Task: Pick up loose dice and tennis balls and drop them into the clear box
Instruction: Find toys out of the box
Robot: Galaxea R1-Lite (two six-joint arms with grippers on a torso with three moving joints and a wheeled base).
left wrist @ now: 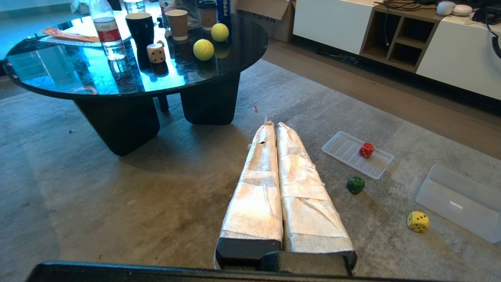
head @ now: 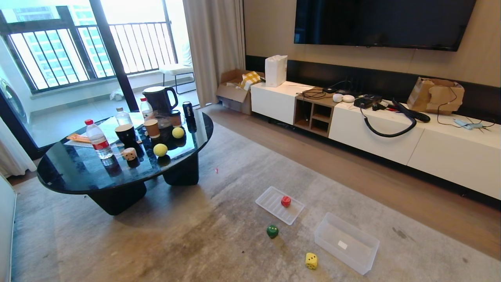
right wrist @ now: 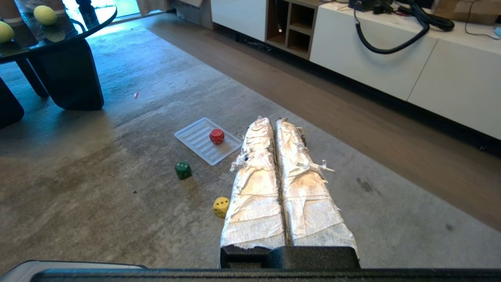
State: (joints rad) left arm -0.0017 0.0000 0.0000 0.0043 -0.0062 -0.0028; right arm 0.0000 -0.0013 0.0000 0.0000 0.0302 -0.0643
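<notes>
Open carpet (head: 219, 243) is lying around the green die (head: 272, 231) and yellow die (head: 311, 261); the clear box (head: 346, 243) is crowding the yellow one. On the table (head: 78, 172), cups (head: 152, 128) and a bottle (head: 98, 139) are hemming in the beige die (head: 129, 154).

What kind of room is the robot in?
Most likely a living room in a flat: a big wall TV above a low white cabinet, a round black coffee table, and a rug.
</notes>
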